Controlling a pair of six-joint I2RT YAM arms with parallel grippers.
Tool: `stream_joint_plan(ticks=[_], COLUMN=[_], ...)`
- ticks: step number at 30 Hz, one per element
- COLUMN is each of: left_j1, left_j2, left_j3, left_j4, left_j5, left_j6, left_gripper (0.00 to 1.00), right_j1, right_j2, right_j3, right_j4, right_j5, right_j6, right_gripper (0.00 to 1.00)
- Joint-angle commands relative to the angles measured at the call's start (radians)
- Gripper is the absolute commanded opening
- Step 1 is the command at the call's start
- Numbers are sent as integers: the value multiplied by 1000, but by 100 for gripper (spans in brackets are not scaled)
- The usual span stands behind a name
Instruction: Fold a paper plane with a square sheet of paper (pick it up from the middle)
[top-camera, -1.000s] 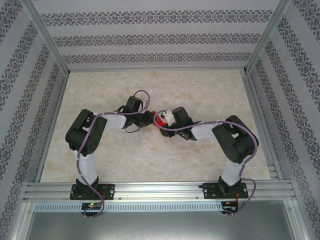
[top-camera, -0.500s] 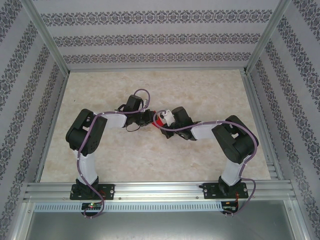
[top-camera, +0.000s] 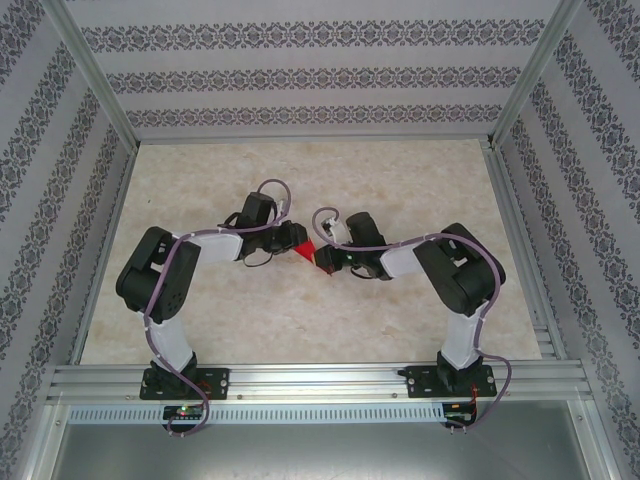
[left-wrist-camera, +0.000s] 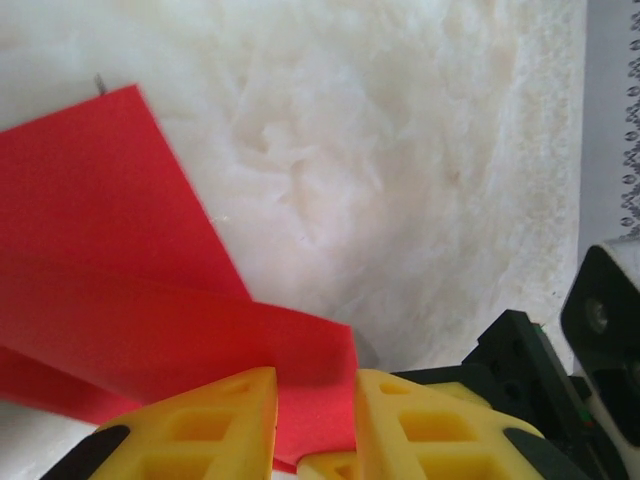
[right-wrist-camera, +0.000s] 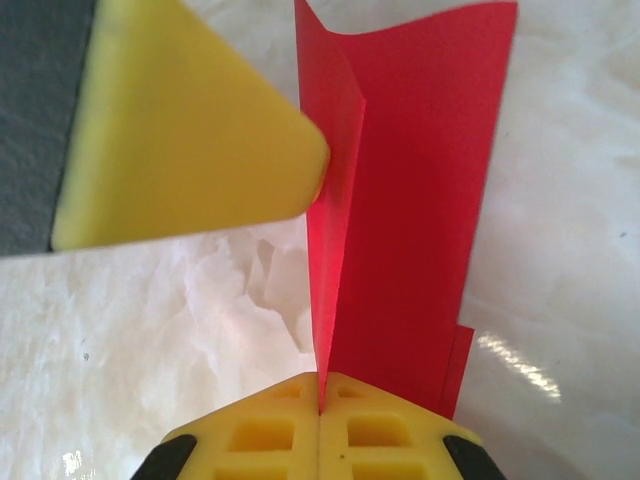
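The red sheet of paper (right-wrist-camera: 410, 200), creased lengthwise, is held over the middle of the table (top-camera: 420, 190), between the two arms. Its long axis runs straight out from the right gripper (right-wrist-camera: 320, 392), which is pinched tight on one short end. The left gripper (left-wrist-camera: 315, 388) has its jaws apart with paper lying in the gap, seemingly unclamped. The tabletop is pale and marbled, with striped, patterned wallpaper (top-camera: 320, 80) all round.

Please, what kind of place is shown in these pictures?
Probably a robot test cell in a laboratory, not a home. The left arm and right arm are bolted to an aluminium rail at a marble-look table, and patterned panels in metal frames enclose it.
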Motion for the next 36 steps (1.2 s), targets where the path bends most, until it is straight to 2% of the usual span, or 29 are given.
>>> stream_joint_plan(ticks=[1,15,25,36], left_j1=[10,10,9,11], left_j2=[-42,-119,-86,-74], left_j3=[-30,-137,-123,-137], left_j4=[56,118,127,121], left_j5=[-7,-24,-40,-59], left_j6=[15,20,14,17], left_gripper=[28,28,27,24], right_j1=[20,43,54,53], right_j2=[21,89,113,140], right_j3=[41,126,161,199], right_j4=[12,-121,-202,-288], right_j5=[-34,-45,-35,-24], right_j6=[31,45,20,17], right_gripper=[0,4,7,4])
